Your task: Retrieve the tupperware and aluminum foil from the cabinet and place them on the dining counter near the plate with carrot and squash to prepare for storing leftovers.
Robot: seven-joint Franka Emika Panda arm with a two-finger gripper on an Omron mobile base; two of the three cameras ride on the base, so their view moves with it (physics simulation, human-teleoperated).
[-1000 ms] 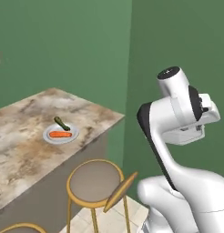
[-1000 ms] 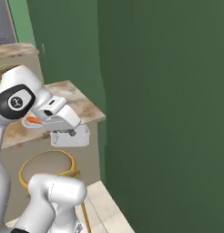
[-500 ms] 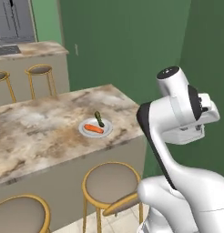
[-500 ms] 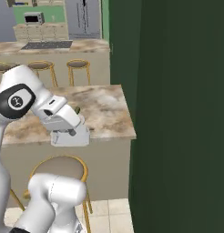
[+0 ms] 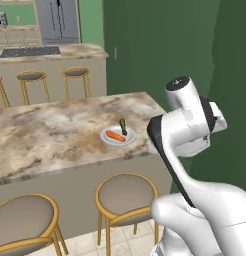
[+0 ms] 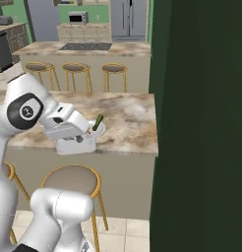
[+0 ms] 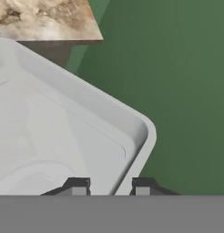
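Observation:
My gripper (image 7: 111, 187) is shut on the rim of a white, open tupperware (image 7: 59, 132), which hangs under the hand as a pale box (image 6: 76, 145) just in front of the dining counter's (image 6: 130, 128) edge. The dark fingertips (image 7: 78, 186) straddle its wall. On the marble dining counter (image 5: 45, 140) lies the plate (image 5: 108, 139) with an orange carrot (image 5: 115, 135) and a green squash (image 5: 123, 125). From the right, the squash (image 6: 98, 122) shows just behind my hand, and the plate is mostly hidden. The aluminum foil is out of view.
Round wooden stools (image 5: 126, 192) (image 6: 74, 180) stand along the near side of the counter. A dark green wall (image 6: 201, 123) rises close on the right. Farther back is a second counter (image 5: 50, 52) with several stools, a cooktop and a fridge.
The whole scene has shifted with the base: the dining counter and plate have swung further into view, and the back of the kitchen now shows. The arm's pose has shifted slightly, and its hold on the tupperware is unchanged.

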